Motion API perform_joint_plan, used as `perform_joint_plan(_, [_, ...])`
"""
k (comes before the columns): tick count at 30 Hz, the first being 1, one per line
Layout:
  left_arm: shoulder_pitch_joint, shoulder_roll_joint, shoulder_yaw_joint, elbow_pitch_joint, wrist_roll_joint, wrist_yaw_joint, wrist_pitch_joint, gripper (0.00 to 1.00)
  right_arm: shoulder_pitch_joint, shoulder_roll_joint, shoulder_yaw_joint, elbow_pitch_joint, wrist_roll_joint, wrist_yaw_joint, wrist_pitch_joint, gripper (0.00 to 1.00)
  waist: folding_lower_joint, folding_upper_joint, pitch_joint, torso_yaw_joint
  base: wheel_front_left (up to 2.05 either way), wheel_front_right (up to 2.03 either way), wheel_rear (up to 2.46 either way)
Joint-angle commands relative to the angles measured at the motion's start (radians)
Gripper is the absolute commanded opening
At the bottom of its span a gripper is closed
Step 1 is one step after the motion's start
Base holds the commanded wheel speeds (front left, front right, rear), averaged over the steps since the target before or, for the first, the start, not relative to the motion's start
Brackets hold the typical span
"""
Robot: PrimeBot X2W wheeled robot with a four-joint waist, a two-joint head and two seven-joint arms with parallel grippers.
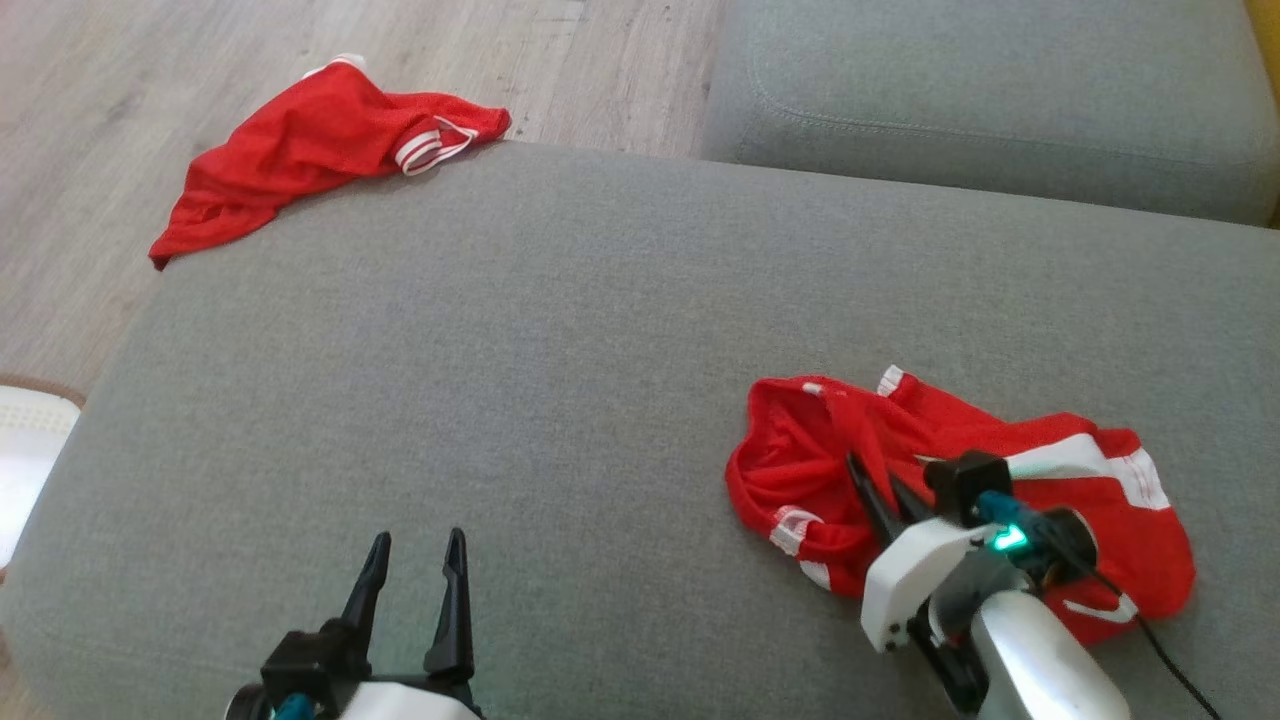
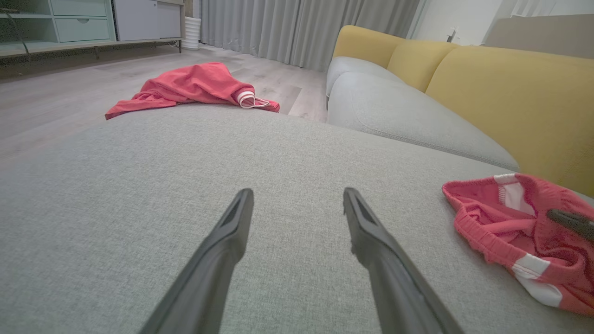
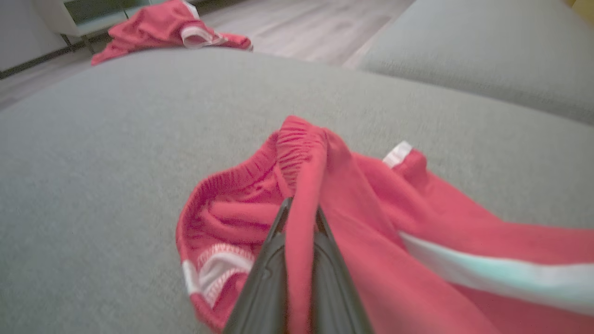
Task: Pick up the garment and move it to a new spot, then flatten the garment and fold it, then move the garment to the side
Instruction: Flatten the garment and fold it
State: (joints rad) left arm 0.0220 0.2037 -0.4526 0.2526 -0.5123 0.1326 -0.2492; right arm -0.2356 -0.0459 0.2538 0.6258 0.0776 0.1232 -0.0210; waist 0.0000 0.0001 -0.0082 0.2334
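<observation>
A crumpled red garment with white stripes lies on the grey cushion at the right. My right gripper is shut on a raised fold of it near the elastic waistband; in the right wrist view the red garment runs pinched between the two dark fingers of the right gripper. From the left wrist the same garment sits at the right edge. My left gripper stands open over bare cushion at the lower left, its left gripper fingers spread with nothing between them.
A second red garment hangs over the cushion's far left corner. Another grey seat cushion adjoins at the back right, with yellow backrests beyond. Wooden floor lies past the left edge, and a white object sits there.
</observation>
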Motion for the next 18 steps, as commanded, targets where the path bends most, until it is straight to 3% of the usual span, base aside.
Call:
perform_joint_plan(1, [-0.042, 0.002, 0.035, -0.025, -0.004, 0.002, -0.012, 1.0, -0.064, -0.004, 0.019, -0.046, 0.007, 0.008, -0.039, 0.0, 0.0, -0.0001, -0.005, -0.005, 0.0, 0.0, 0.0])
perform_joint_plan(12, [-0.04, 0.013, 0.042, -0.032, -0.003, 0.005, -0.012, 1.0, -0.138, -0.004, 0.009, -0.155, 0.07, 0.008, -0.179, 0.0, 0.0, -0.0001, -0.016, -0.019, 0.0, 0.0, 0.0])
perform_joint_plan(18, [-0.042, 0.014, 0.037, -0.031, -0.005, 0.005, -0.012, 1.0, -0.08, -0.004, 0.123, -0.163, 0.1, 0.008, -0.163, 0.0, 0.0, -0.0001, -0.012, -0.008, 0.0, 0.0, 0.0])
